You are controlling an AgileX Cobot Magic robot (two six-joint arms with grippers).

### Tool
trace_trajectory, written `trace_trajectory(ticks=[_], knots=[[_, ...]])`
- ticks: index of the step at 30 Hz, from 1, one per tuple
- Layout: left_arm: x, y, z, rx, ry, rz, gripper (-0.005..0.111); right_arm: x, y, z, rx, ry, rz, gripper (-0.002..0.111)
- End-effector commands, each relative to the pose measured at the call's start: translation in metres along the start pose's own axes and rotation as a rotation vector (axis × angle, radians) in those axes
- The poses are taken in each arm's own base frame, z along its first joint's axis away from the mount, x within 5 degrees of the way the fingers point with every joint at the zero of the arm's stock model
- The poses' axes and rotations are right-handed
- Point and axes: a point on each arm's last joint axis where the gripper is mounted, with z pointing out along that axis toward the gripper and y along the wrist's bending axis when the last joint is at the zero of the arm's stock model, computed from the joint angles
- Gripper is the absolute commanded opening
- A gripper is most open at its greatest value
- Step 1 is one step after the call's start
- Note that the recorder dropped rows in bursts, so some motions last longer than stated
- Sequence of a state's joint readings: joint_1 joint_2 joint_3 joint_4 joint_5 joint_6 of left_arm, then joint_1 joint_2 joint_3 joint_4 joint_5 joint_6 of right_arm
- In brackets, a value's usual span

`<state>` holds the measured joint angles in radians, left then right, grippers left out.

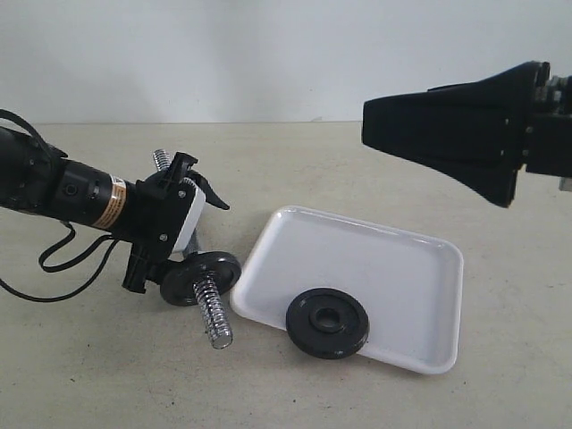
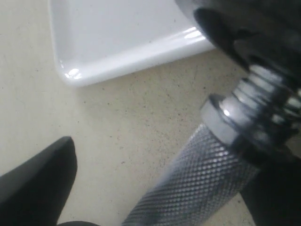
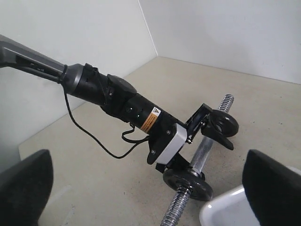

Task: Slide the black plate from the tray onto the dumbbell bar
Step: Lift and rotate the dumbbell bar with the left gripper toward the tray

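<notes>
Black plate (image 1: 327, 323): tray's (image 1: 420, 268) near edge, well below my right end effector (image 1: 368, 121).
Right end effector: I see jaws apart.

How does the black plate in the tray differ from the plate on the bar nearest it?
The tray plate lies flat in the tray, hub up, hole empty; the bar plate stands on its rim with the dumbbell bar through its hole. The tray plate sits alone; the bar plate is beside the left gripper. Both are round black discs.
</notes>
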<state>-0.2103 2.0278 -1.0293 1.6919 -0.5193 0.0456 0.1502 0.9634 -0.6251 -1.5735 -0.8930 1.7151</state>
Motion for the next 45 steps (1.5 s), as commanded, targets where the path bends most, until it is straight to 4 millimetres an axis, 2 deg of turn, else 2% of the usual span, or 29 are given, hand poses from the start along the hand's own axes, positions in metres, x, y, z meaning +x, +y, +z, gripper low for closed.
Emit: trace_trajectory(ticks=[1, 11, 13, 24, 36, 45], knots=[[0.0000, -0.0055, 0.0083, 0.021, -0.002, -0.010, 0.080, -0.0003, -0.0013, 0.0003, 0.010, 0.005, -0.004, 0.105], [0.0033, -0.0101, 0.0127, 0.039, 0.012, -0.014, 0.080, -0.0003, -0.0013, 0.0003, 0.010, 0.005, -0.004, 0.105], [0.0033, -0.0101, 0.0127, 0.039, 0.012, -0.014, 0.078, -0.0003, -0.0013, 0.0003, 0.010, 0.005, -0.004, 0.105], [0.0028, -0.0125, 0.0126, 0.065, 0.005, 0.032, 0.006, -0.0003, -0.0013, 0.0003, 0.010, 0.005, -0.004, 0.105], [0.0031, -0.0125, 0.0126, 0.065, 0.010, -0.006, 0.004, -0.0003, -0.0013, 0.0003, 0.010, 0.005, -0.004, 0.105], [0.0031, -0.0125, 0.0126, 0.063, 0.019, -0.291, 0.004, -0.0003, -0.0013, 0.0003, 0.010, 0.005, -0.004, 0.105]])
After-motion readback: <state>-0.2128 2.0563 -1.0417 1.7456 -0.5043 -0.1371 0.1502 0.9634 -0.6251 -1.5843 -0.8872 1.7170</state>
